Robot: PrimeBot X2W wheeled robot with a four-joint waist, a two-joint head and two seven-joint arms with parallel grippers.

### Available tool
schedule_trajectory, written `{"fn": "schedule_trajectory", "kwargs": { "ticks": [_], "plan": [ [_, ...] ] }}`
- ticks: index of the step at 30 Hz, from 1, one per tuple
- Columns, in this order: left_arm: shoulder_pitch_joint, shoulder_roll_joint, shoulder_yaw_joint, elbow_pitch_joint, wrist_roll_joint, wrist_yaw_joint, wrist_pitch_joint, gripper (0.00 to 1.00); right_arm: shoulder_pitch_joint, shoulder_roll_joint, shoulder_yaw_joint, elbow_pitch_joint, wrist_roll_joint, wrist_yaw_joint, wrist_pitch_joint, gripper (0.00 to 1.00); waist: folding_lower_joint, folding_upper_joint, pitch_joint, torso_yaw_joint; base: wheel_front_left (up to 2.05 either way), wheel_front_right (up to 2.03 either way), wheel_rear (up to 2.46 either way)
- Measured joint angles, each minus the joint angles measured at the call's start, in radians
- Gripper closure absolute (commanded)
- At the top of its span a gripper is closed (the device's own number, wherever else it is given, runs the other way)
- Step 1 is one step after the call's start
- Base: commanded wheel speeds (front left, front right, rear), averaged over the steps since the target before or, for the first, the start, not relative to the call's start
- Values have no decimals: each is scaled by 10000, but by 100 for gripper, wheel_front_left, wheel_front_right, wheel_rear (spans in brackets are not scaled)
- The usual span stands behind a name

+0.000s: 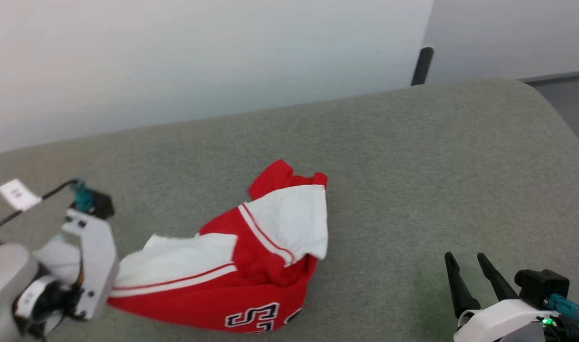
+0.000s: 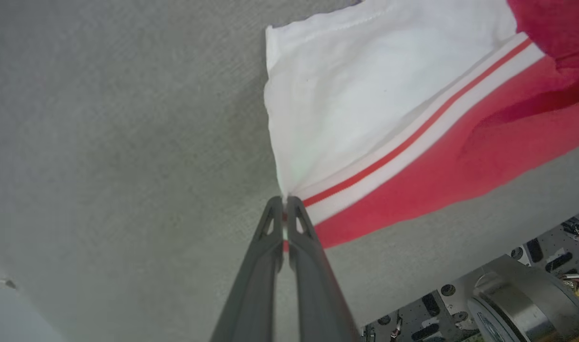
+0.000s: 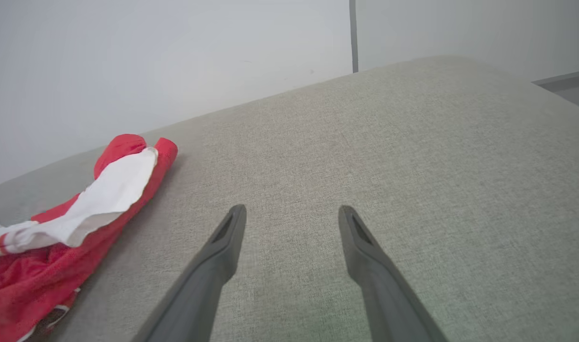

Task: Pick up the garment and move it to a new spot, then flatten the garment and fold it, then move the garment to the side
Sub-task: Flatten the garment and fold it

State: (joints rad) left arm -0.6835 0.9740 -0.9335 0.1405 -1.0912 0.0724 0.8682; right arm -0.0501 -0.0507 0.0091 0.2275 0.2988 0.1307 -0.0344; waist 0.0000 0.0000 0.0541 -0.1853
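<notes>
- The grey fabric surface (image 1: 413, 166) runs across every view. Its right half is bare, and that open ground looks like the sensible place to spread the shirt out later.
- A pale wall (image 1: 199, 57) stands behind it.
- The garment (image 1: 251, 266) lies crumpled on the surface, left of centre and near the front edge. Its red body is bunched, one white sleeve (image 1: 294, 223) flops over the top, and part of the black number (image 1: 254, 316) shows at the near side. The cloth is drawn out toward the robot's left into a narrow, taut point, which I judge comes from a pull at that end.
- The left tool (image 2: 284, 202) is closed on the garment, pinching the edge where white cloth meets the striped trim (image 2: 413, 142). The cloth fans out from its tips. A hold at an edge rather than on the heap's middle suits lifting or dragging it to a new spot, so the first step seems under way.
- The right tool (image 1: 464, 256) grips nothing. Its jaws are spread wide as it hovers over bare surface, well apart from the garment. It is probably kept clear until a second corner needs taking for flattening.
</notes>
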Motion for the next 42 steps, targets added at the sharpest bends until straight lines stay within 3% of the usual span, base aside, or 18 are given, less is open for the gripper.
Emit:
{"fn": "schedule_trajectory", "kwargs": {
  "ticks": [8,17,18,21,23,29,33,34,36,42],
  "plan": [
    [1099,725,-209,462,-318,688,213,100,0,2,-15,-100,-2,0,98,0,0,0,-14,358,0,0,0],
    [1908,213,-17,903,-1220,859,-347,100,27,2,17,-109,-15,0,174,0,0,0,-92,412,0,0,0],
    [1907,165,-8,886,-1225,853,-387,83,43,0,17,-109,-15,0,186,0,0,0,-122,414,0,0,0],
    [1848,146,77,800,-1200,861,-504,9,121,2,33,-142,-35,0,261,0,0,0,-228,421,0,0,0],
    [1713,167,86,629,-1152,878,-433,0,212,0,38,-148,-46,0,274,0,0,0,-304,421,0,0,0],
    [868,42,500,-61,-629,859,-1158,0,281,2,79,-280,-75,0,337,0,1,0,-426,369,0,0,0],
    [269,-504,669,-221,29,537,-2180,0,278,-4,96,-382,-92,0,330,0,0,1,-348,257,0,0,0],
    [74,-608,644,-182,397,288,-2545,0,267,-4,121,-408,-92,0,293,0,1,0,-303,223,0,0,0],
    [-213,-965,738,238,646,217,-3133,0,221,0,222,-512,-109,0,157,0,0,0,-199,141,0,0,0],
    [-546,-1609,596,1762,1170,-583,-4157,0,-60,-4,472,-838,-113,0,-412,0,0,0,232,-268,0,0,0]
  ]
}}
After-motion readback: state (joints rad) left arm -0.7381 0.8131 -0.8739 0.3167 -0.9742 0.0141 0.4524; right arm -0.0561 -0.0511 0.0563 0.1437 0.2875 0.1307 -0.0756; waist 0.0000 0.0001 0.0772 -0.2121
